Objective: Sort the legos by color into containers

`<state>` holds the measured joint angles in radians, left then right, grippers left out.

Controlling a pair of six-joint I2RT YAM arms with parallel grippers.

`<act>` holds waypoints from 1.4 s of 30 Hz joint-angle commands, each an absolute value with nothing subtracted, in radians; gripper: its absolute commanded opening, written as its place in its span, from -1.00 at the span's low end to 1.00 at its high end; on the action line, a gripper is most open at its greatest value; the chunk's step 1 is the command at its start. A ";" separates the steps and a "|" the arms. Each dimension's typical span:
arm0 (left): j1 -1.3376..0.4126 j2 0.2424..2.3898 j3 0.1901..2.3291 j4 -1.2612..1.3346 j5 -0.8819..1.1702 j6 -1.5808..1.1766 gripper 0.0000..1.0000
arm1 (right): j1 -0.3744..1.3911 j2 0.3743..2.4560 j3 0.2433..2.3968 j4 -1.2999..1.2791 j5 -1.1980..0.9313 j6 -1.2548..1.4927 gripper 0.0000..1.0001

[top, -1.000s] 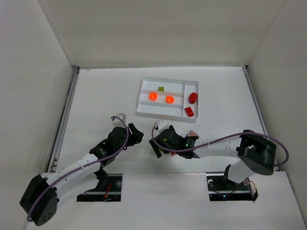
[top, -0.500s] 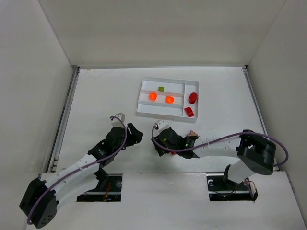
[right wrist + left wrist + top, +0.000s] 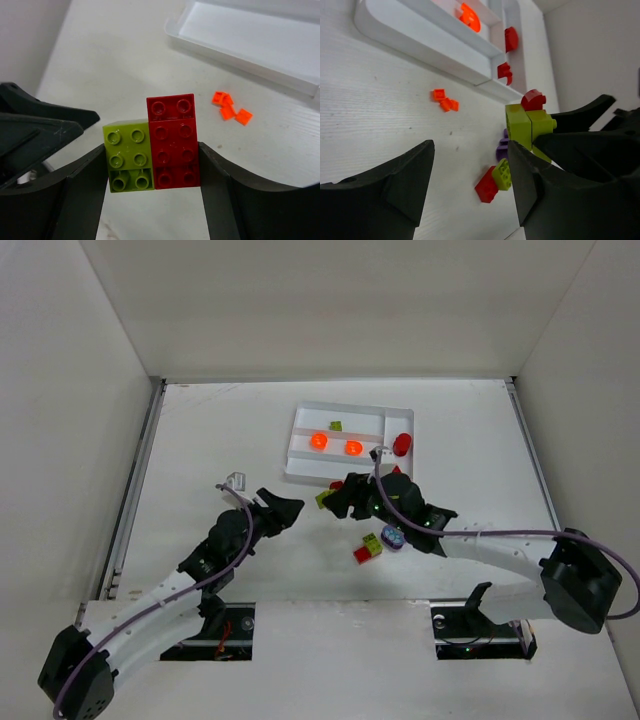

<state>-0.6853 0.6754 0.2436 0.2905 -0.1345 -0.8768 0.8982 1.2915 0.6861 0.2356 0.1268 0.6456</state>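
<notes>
while between jaws of right gripper (image 3: pixel 152 162), lime-and-red legos (image 3: pixel 170 140)

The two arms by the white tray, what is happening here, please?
The right gripper is shut on a joined stack of lime green and red bricks, just in front of the white tray. The left gripper faces it, open and empty. In the tray, two orange pieces lie in one long slot, a green piece in another, red pieces in the end slot. Small orange bits, a red-and-green pair and a purple piece lie loose on the table.
</notes>
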 commanded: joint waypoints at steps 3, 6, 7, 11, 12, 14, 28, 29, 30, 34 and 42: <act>-0.705 0.669 0.204 0.583 -0.143 -1.003 0.22 | 0.834 1.281 0.646 0.469 -0.040 0.868 0.16; -0.719 0.695 0.201 0.662 -0.146 -0.988 0.27 | 0.803 1.285 0.624 0.541 -0.081 0.972 0.16; -0.719 0.702 0.201 0.678 -0.149 -0.979 0.28 | 0.791 1.285 0.618 0.563 -0.093 1.006 0.17; -0.719 0.716 0.192 0.765 -0.173 -0.924 0.31 | 0.739 1.292 0.581 0.669 -0.158 1.155 0.16; -0.722 0.716 0.183 0.806 -0.176 -0.887 0.31 | 0.726 1.296 0.571 0.698 -0.176 1.201 0.16; -0.728 0.715 0.161 0.900 -0.179 -0.795 0.30 | 0.697 1.310 0.551 0.757 -0.224 1.299 0.14; -0.814 0.747 0.241 0.931 0.005 -0.428 0.31 | 0.671 1.394 0.519 0.960 -0.368 1.629 0.10; -0.818 0.739 0.247 0.911 0.009 -0.414 0.31 | 0.671 1.388 0.514 0.960 -0.368 1.632 0.10; -0.821 0.732 0.255 0.890 0.012 -0.399 0.31 | 0.671 1.382 0.511 0.960 -0.368 1.632 0.09; -0.835 0.713 0.290 0.786 0.015 -0.325 0.31 | 0.674 1.374 0.496 0.962 -0.376 1.634 0.07; -0.895 0.755 0.337 0.718 -0.034 -0.227 0.29 | 0.693 1.321 0.451 0.985 -0.431 1.651 0.04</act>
